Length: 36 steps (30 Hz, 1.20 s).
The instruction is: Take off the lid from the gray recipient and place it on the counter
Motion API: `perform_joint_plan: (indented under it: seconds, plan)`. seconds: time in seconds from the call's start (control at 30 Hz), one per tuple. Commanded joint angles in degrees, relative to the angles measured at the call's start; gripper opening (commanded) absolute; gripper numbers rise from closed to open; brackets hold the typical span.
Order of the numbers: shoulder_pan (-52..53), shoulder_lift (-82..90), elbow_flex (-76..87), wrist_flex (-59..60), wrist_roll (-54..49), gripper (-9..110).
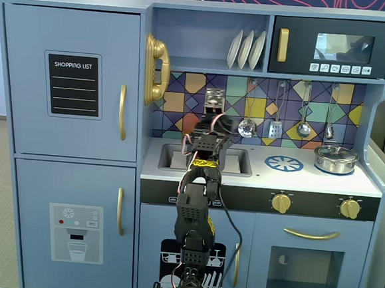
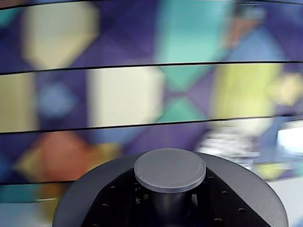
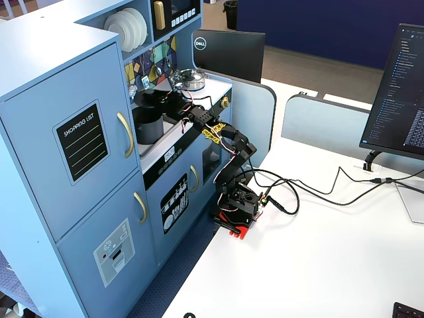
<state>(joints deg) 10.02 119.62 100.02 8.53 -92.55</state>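
Observation:
In a fixed view the gray recipient (image 3: pixel 147 126) stands in the sunken sink, a tall dark-gray pot. The lid (image 3: pixel 154 98), a dark-gray disc, hangs just above its rim. My gripper (image 3: pixel 163 101) reaches in from the right and is shut on the lid. In the wrist view the lid's rim (image 2: pixel 94 187) and its round knob (image 2: pixel 169 169) fill the bottom, with the coloured backsplash behind; my black fingers show on both sides of the knob. From the front, my gripper (image 1: pixel 214 122) and arm hide the pot. The white counter (image 1: pixel 310 180) runs to the right.
A shiny silver pot (image 1: pixel 336 158) with a glass lid stands at the counter's right end, beside the blue burner ring (image 1: pixel 283 164). Utensils (image 1: pixel 274 127) hang on the backsplash. The sink (image 1: pixel 171 157) is left of the burner. A shelf with plates (image 1: pixel 245 49) is overhead.

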Motion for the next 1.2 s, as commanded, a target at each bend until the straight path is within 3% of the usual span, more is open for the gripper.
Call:
perform_joint_plan:
  seconds: [0.0,0.47,1.17]
  plan:
    - [6.06,4.31,-0.44,-1.49,0.0,0]
    - [22.68,-1.93,14.94,-19.16,1.93,0]
    - [22.41,-15.03,16.52,-28.74,1.58,0]
